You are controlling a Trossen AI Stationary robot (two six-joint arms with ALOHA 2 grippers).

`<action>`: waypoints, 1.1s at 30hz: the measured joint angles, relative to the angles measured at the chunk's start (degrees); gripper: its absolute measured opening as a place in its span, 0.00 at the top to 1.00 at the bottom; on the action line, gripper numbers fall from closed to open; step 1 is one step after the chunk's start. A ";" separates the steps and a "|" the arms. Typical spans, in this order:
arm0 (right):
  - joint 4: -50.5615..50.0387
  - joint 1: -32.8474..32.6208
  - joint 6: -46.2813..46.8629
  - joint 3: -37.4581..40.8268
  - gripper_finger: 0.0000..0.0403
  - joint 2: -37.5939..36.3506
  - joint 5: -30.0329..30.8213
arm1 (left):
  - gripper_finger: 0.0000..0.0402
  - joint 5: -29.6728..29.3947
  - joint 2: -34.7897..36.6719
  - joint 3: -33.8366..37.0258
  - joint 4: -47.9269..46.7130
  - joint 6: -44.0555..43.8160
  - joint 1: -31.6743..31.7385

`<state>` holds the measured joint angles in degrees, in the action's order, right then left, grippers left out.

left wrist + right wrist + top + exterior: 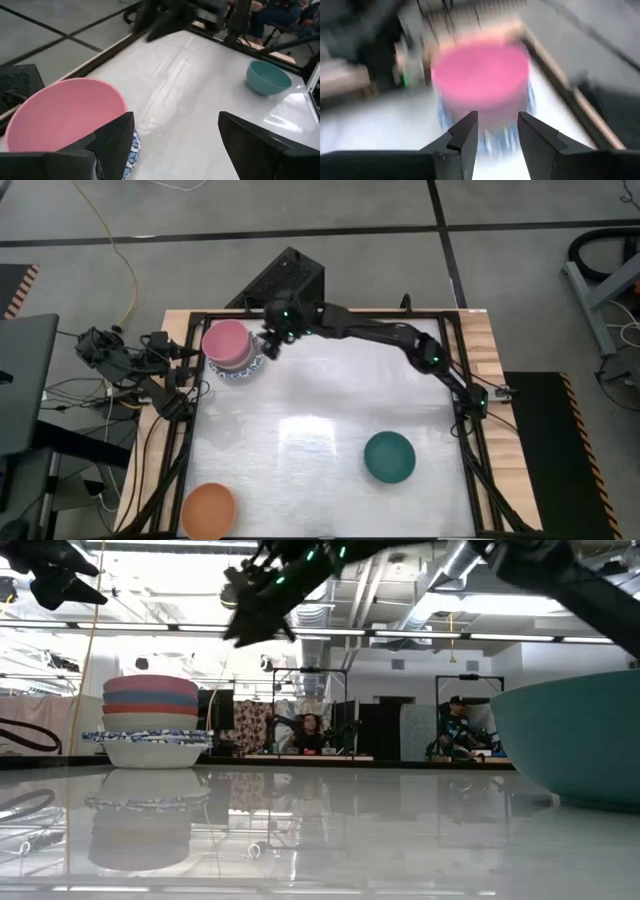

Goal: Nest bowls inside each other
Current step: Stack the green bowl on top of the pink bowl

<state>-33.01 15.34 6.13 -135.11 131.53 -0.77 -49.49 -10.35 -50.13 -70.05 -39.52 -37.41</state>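
Note:
A stack of nested bowls [228, 348] stands at the table's far left, its base on the table. A pink bowl [480, 75] is on top and a white bowl with a blue patterned rim [150, 745] is at the bottom. My right gripper [497, 132] hangs open just right of the stack and above it [258, 610], with nothing between its fingers. My left gripper [175, 145] stands open at the table's left edge [188, 370], beside the stack, also with nothing between its fingers. A teal-green bowl [389, 456] sits alone at the near right, and an orange bowl [208, 510] at the near left corner.
A black frame [455, 360] runs round the white tabletop. A black box [285, 280] stands behind the far edge. Cables and gear [70, 390] lie left of the table. People [310, 730] sit in the room beyond. The middle of the tabletop [320, 410] is bare.

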 joint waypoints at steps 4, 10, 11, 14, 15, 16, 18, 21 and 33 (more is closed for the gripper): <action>-21.68 -3.22 3.53 0.00 0.64 -4.98 6.68 | 0.31 -0.08 0.02 0.00 -0.01 1.17 0.00; -52.62 -12.25 23.06 0.06 0.66 -7.94 11.60 | 0.31 0.41 0.01 0.00 -0.02 1.13 0.00; -56.17 -14.54 26.66 0.13 0.67 -7.70 11.58 | 0.31 0.62 0.01 0.00 0.03 1.07 0.00; -55.25 -21.56 33.08 2.82 0.66 -8.07 11.42 | 0.31 1.12 0.01 0.00 0.05 0.49 0.00; -54.37 -24.03 35.11 3.55 0.66 -8.25 11.62 | 0.31 1.55 0.00 0.00 0.04 0.24 0.00; -54.41 -26.07 37.45 4.00 0.65 -8.23 11.53 | 0.31 1.97 0.00 0.00 0.03 -0.06 0.00; -56.71 -29.88 44.05 5.08 0.63 -7.87 11.03 | 0.31 2.69 0.01 0.00 0.05 -0.23 0.00; -56.28 -34.28 52.45 9.31 0.58 -7.88 9.53 | 0.31 2.70 0.02 0.00 0.07 -0.20 0.00; -57.04 -43.05 74.10 16.90 0.43 -7.83 3.64 | 0.31 2.18 0.01 0.00 0.50 0.69 0.00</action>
<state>-90.05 -27.72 80.23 -118.21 123.70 2.86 -47.31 -10.34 -50.13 -69.55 -38.83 -37.41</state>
